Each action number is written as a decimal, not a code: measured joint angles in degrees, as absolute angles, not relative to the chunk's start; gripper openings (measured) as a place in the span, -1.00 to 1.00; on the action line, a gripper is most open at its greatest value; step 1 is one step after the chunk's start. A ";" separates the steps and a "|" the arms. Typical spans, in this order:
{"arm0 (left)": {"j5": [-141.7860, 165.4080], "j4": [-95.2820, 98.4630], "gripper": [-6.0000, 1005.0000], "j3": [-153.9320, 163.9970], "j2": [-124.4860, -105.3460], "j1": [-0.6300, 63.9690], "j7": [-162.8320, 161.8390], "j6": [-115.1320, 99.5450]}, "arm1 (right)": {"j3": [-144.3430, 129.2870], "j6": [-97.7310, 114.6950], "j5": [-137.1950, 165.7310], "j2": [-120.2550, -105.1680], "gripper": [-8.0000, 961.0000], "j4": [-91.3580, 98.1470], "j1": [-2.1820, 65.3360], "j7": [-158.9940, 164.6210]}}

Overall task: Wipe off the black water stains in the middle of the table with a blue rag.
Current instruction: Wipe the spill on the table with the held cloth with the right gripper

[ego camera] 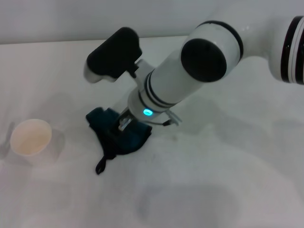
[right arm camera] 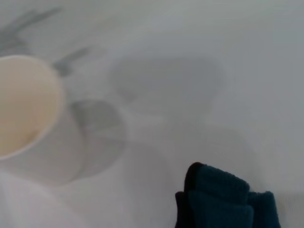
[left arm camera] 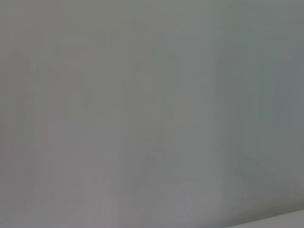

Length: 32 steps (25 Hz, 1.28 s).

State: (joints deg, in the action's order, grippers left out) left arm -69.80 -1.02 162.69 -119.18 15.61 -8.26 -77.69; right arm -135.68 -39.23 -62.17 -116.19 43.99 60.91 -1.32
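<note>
A grip on the cloth looks to be the reason for the pose: the right arm reaches in from the robot's right, slants down across the broad white matte table [ego camera: 228, 156], and plants the right gripper [ego camera: 125, 124] on top of the dark teal-blue soft cloth rag [ego camera: 118, 133], pinning the bundle flat against the surface so it can be dragged as a wiping pad. A bit of metal finger shows amid the folds in the head view, and the fingers pinch the cloth, but how wide they stand, I cannot tell.

The rag lies a little to the robot's left of the table's middle, near the white paper cup [ego camera: 31, 137], which stands apart from it further left. No blackish blotch shows anywhere around the cloth; the stain is probably under the bundle or already taken up, which the views cannot settle.

The bundle's long axis runs diagonally, from its bunched far-left corner toward the near side, and its thin black loop strap [ego camera: 101, 164] trails off the near end, pointing toward the robot.

The right wrist view shows the rag's edge [right arm camera: 223, 199] with the cup [right arm camera: 23, 104] beyond it. The left gripper is nowhere in sight; its wrist camera sees only a blank grey expanse.
</note>
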 joint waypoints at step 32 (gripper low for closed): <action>-69.87 -0.86 0.74 162.62 -119.18 14.99 -8.26 -77.79 | -136.91 -38.54 -68.28 -116.19 -0.81 36.05 64.46 -7.39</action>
State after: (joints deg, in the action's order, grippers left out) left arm -69.87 -0.87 162.63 -119.18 14.99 -8.26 -77.79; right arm -136.91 -38.54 -68.28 -116.19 36.05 64.46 -7.39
